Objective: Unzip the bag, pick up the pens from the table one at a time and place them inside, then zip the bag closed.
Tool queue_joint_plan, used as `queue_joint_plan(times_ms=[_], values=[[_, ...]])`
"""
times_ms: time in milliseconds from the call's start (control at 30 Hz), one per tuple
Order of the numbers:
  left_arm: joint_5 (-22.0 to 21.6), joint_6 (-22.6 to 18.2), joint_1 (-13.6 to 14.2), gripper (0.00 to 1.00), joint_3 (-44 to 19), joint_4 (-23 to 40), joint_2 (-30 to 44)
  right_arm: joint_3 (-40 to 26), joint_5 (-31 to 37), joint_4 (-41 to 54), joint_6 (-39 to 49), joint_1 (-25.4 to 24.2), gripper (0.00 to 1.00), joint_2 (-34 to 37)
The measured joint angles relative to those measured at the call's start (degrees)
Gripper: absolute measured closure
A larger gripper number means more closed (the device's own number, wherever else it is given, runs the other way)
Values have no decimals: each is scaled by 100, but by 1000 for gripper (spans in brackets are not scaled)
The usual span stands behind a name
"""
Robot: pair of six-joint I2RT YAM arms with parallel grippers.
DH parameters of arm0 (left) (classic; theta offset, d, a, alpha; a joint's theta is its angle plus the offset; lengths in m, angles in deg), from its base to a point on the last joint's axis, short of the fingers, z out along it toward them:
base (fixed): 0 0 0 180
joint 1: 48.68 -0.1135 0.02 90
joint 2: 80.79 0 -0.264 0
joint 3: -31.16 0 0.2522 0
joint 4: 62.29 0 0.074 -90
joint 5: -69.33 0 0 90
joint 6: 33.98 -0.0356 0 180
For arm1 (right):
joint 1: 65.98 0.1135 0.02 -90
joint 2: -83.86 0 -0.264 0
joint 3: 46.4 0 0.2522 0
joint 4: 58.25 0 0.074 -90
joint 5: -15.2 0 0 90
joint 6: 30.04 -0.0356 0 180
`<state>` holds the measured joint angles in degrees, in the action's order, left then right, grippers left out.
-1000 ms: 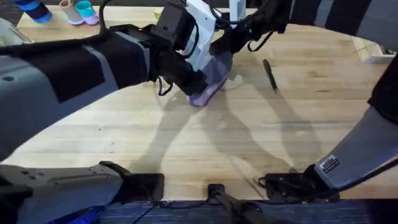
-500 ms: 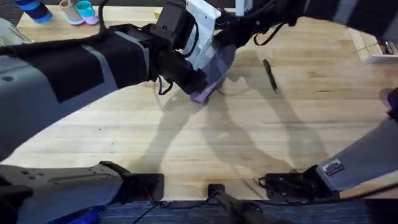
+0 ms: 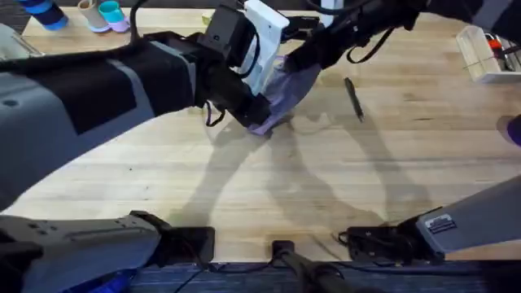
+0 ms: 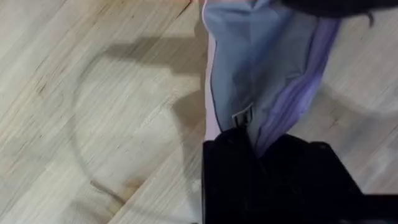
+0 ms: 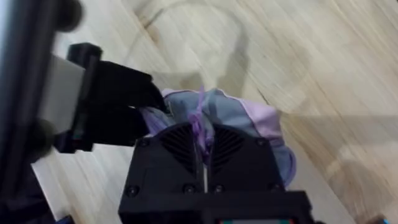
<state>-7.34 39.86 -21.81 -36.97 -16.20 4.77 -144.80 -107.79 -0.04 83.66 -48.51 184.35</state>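
Both the left gripper [image 4: 261,146] and the right gripper [image 5: 204,146] pinch the bag [image 3: 285,94], with the pen [image 3: 352,98] lying just beside it on the table [image 3: 326,187].

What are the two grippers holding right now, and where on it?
Both hold the bag: the left gripper pinches one end by the zip, and the right gripper is shut on a purple strand at its top edge.

My left arm [image 3: 98,89] wears grey shells with black joints and a white wrist block; my right gripper [image 5: 204,163] is black, ribbed and screwed.
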Motion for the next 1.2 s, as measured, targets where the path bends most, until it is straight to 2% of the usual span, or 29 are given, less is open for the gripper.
queue_joint_plan(times_ms=[333,733,900,967,1000,1033,1100,1200], values=[[-69,-2,-27,956,17,182,0,-156,19,-70,229,713,969,-105],[-62,-20,-33,957,17,176,0,-156,39,-48,236,711,969,-106],[-62,-20,-15,957,17,133,0,-156,-112,136,253,480,968,-105],[-58,-20,0,957,17,82,0,-152,-215,260,246,312,887,-106],[-62,-21,0,957,17,47,0,-152,-305,314,251,211,770,-107],[-58,-20,0,957,17,5,0,-152,-354,347,254,99,697,-116],[-47,-22,4,957,17,-43,0,-142,-410,438,242,-152,663,-160],[-52,-34,4,957,10,-187,0,-101,-621,535,227,-538,253,-330]])
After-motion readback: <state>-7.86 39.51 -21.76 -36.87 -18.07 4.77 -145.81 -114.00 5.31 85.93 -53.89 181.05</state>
